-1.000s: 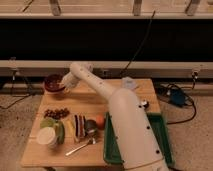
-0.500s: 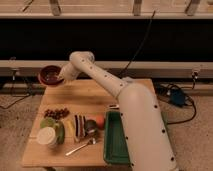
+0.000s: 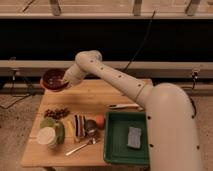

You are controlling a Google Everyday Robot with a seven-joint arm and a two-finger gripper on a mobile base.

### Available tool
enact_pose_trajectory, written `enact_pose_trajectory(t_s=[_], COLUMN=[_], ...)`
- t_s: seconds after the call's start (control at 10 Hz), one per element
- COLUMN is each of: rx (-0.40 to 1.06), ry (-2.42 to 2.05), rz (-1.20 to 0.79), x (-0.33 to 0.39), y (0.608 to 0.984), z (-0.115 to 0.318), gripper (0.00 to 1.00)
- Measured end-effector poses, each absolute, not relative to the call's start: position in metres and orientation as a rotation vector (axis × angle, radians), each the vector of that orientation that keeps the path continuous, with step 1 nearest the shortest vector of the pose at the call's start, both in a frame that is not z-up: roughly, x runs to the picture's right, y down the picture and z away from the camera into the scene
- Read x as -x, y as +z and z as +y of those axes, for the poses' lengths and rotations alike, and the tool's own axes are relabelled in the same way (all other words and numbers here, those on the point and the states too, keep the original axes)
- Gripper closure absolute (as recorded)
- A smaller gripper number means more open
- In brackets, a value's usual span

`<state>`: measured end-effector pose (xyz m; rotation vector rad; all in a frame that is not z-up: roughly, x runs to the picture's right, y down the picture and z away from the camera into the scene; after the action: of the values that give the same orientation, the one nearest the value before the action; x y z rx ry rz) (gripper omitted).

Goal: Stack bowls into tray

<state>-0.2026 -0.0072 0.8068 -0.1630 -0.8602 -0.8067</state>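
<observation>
carry level and high across the table (image 3: pixel 95 100) to the tray (image 3: pixel 117 151) at its near right; lower inside the rim before release; the gripper (image 3: pixel 66 80) hangs at the far left corner, closed on the rim of the maroon bowl (image 3: pixel 52 80), held aloft; the bowl looks empty; the tray holds one grey sponge (image 3: pixel 134 137).

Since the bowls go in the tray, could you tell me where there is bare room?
The tray is bare left of the grey sponge; the table is bare mid-way, between grapes and utensil. The front-left corner, around the spoon and metal cup, is crowded. The gripper is at the maroon bowl, far-left.
</observation>
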Motion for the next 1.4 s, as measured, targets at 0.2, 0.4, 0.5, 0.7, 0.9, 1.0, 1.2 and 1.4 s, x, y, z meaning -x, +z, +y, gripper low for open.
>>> enact_pose_trajectory(t_s=[0.2, 0.4, 0.5, 0.7, 0.9, 1.0, 1.2, 1.4], rx=[0.19, 0.218, 0.229, 0.257, 0.284, 0.304, 0.331, 0.364], ry=[-0.775, -0.727, -0.706, -0.668, -0.63, -0.607, -0.588, -0.537], rz=[-0.83, -0.783, -0.761, -0.717, -0.675, -0.646, -0.613, -0.56], x=[0.168, 0.122, 0.105, 0.071, 0.039, 0.018, 0.003, -0.019], y=[0.79, 0.774, 0.766, 0.747, 0.729, 0.715, 0.695, 0.669], z=[0.005, 0.019, 0.025, 0.039, 0.053, 0.062, 0.073, 0.099], gripper=[1.0, 1.0, 1.0, 1.0, 1.0, 1.0, 1.0, 1.0])
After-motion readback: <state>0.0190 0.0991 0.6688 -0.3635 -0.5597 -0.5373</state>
